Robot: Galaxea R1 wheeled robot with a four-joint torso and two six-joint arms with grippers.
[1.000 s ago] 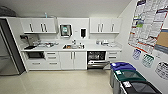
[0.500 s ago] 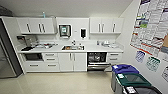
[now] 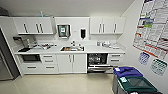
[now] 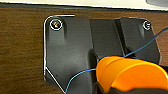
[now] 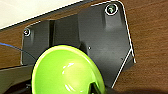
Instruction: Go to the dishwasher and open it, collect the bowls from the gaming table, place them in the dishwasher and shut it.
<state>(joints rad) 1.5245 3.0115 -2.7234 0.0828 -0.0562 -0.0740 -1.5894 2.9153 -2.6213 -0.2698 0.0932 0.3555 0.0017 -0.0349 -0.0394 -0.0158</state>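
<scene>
The head view took in a white kitchenette (image 3: 72,53) across the middle of the frame, with a row of white wall cabinets (image 3: 35,25) along the upper part and base cabinets and drawers below a pale countertop (image 3: 105,49). A grey refrigerator (image 3: 6,62) stood at the far left edge. On the right wall, in the upper right of the frame, hung a large printed poster (image 3: 153,27) with smaller sheets under it. Recycling bins (image 3: 132,80) with blue and green lids filled the lower right corner. The dishwasher (image 3: 98,62) sat right of centre, built in under the counter; its door was down and its dark interior with a wire rack was exposed. A sink (image 3: 72,48) lay in the counter at centre, a built-in oven or microwave (image 3: 30,58) sat at lower left, and a black dispenser (image 3: 83,33) hung on the wall above the counter. The pale floor (image 3: 62,83) ran along the bottom of the frame.

In the left wrist view, an orange bowl (image 4: 132,76) showed large in the lower right, over dark wood, with a thin blue cable (image 4: 82,75) crossing it. Whether the left gripper clasped it could not be told. In the right wrist view, a lime-green bowl (image 5: 66,72) showed large in the lower centre, hollow side facing the camera. The right gripper's grasp could not be told either.
</scene>
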